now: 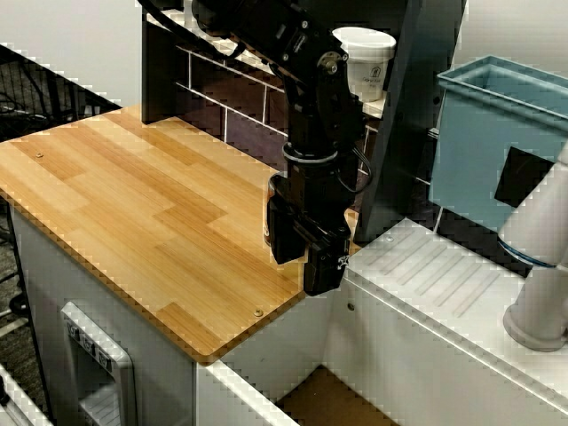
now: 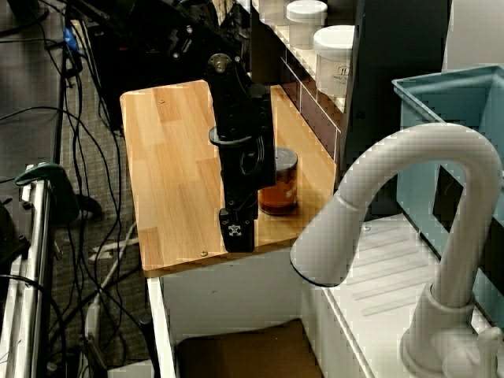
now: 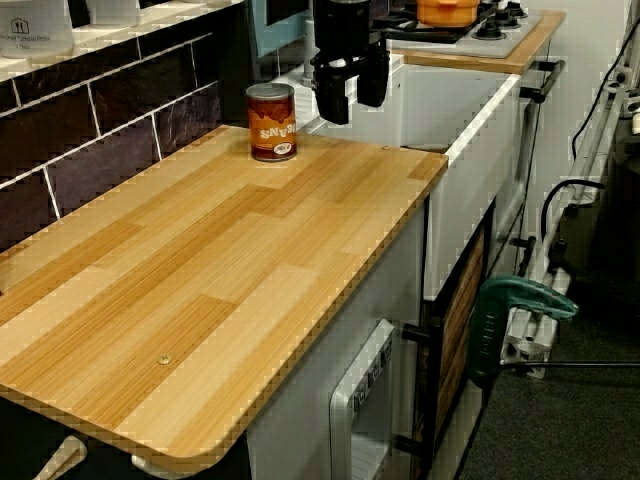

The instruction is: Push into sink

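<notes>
A brown-orange can (image 3: 272, 122) stands upright on the wooden counter (image 3: 200, 290), near the corner by the tiled back wall and close to the sink end. My black gripper (image 3: 353, 98) hangs open just beside it, on the side away from the wall, with nothing between its fingers. Seen from behind the tap, the can (image 2: 279, 183) stands right behind the gripper (image 2: 238, 235). In the view facing the back wall, the gripper (image 1: 306, 266) covers nearly all of the can. The sink (image 1: 333, 404), white-walled with a brown floor, lies below the counter's end.
A white ribbed draining board (image 1: 435, 271) runs beside the sink, with a teal bin (image 1: 497, 151) behind it. A white tap (image 2: 425, 181) arches over the basin. White jars (image 1: 364, 58) stand on the shelf above the tiles. A dark post (image 1: 399, 133) rises next to the can.
</notes>
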Action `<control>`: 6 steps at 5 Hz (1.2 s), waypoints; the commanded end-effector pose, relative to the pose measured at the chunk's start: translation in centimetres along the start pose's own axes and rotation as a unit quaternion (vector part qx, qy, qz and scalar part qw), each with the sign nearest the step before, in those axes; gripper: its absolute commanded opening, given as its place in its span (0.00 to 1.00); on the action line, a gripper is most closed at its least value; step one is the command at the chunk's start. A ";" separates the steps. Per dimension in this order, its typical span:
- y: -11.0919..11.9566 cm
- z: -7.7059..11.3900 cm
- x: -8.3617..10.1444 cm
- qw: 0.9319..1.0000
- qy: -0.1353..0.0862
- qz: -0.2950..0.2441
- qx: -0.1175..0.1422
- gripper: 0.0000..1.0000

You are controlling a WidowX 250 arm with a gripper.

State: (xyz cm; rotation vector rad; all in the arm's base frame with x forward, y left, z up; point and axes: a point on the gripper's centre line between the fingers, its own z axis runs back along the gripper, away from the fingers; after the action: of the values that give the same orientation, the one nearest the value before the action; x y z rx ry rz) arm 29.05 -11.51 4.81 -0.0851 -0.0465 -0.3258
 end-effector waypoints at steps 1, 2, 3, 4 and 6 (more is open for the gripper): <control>0.0 0.0 0.0 1.000 0.000 0.000 0.000 1.00; 3.2 2.5 -1.9 1.000 -0.021 -0.011 -0.003 1.00; 5.7 4.5 -3.9 0.999 -0.021 -0.003 0.032 1.00; 7.4 5.4 -5.1 0.999 -0.023 0.010 0.033 1.00; 15.0 6.5 -4.2 0.992 -0.071 0.070 0.078 1.00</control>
State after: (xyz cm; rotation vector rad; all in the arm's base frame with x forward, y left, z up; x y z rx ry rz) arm 29.36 3.96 8.75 0.0332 -0.1611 -0.1926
